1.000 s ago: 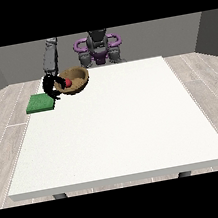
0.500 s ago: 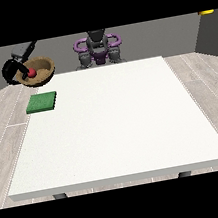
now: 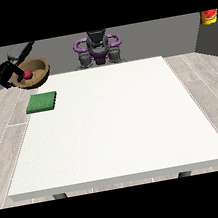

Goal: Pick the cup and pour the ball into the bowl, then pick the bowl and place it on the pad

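The hand at the view's left (image 3: 7,74) has its fingers curled round the rim of the brown bowl (image 3: 38,74), held up in the air past the worktop's (image 3: 115,130) far left corner. A red ball (image 3: 27,74) sits inside, just beside the fingers. The green pad (image 3: 42,102) lies below (on the worktop).

No writing, label, brand or number can be read anywhere in the front view. No sign is legible either.
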